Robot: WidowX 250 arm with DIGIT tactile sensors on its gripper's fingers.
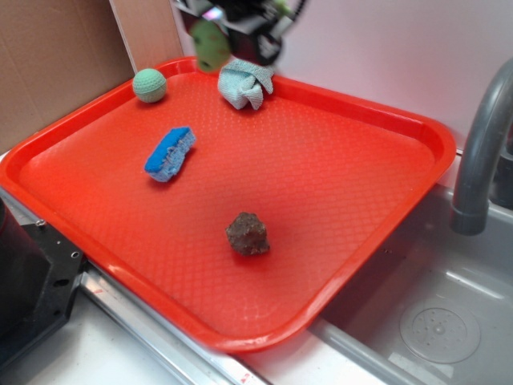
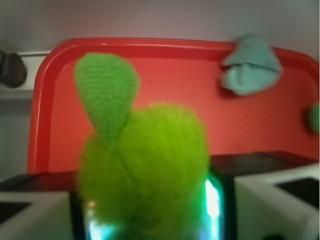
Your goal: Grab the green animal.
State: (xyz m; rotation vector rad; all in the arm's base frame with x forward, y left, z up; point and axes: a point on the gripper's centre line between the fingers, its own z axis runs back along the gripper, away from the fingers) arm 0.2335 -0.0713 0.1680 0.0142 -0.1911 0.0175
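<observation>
The green animal [image 1: 211,46] is a lime-green plush toy hanging in the air above the far edge of the red tray [image 1: 353,168]. My gripper [image 1: 228,28] is shut on it at the top of the exterior view, partly cut off by the frame. In the wrist view the green animal [image 2: 145,165] fills the middle between the jaws, with one ear bump sticking up, and the gripper [image 2: 150,210] is closed around its body. Its face is hidden.
On the tray lie a teal knitted ball [image 1: 150,85], a pale blue-green cloth [image 1: 245,83], a blue sponge [image 1: 170,153] and a brown lump [image 1: 248,234]. A grey faucet [image 1: 481,152] and sink [image 1: 433,321] are at the right. A cardboard wall stands at the back left.
</observation>
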